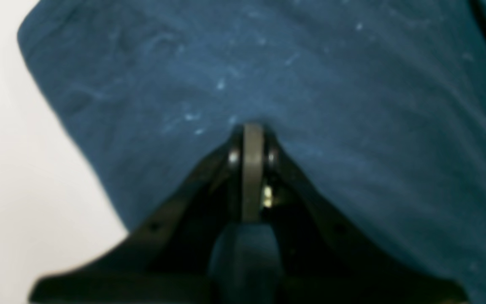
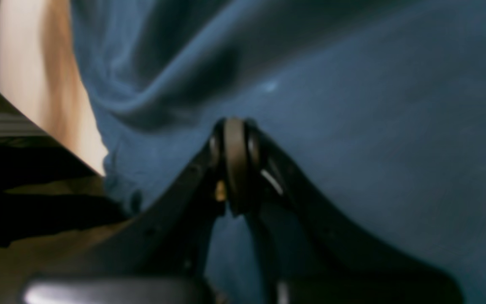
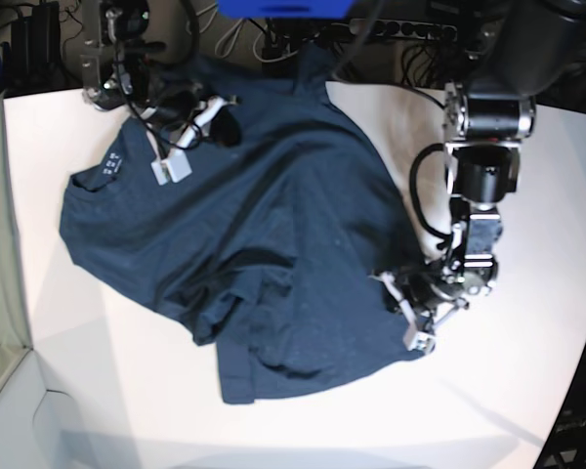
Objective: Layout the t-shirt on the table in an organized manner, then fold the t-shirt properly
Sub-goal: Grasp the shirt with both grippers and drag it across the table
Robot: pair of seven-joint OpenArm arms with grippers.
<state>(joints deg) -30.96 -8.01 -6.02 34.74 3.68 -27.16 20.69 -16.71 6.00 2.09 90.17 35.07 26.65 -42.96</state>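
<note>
The dark navy t-shirt [image 3: 264,244] lies rumpled across the white table [image 3: 508,391], with its neck and white label [image 3: 112,164] at the left and a folded-over bunch near the front. My left gripper [image 3: 400,311] is at the shirt's right edge. In the left wrist view the gripper [image 1: 252,126] is shut, with shirt cloth [image 1: 268,76] between the jaws. My right gripper [image 3: 193,137] is at the shirt's far edge. In the right wrist view it [image 2: 234,124] is shut on the cloth [image 2: 352,126], which hangs in folds.
Cables and dark equipment [image 3: 117,39] crowd the table's back edge, with a blue object [image 3: 283,8] above. The table's curved edge [image 3: 566,391] runs at the right front. Bare white tabletop [image 1: 6,169] lies beside the shirt.
</note>
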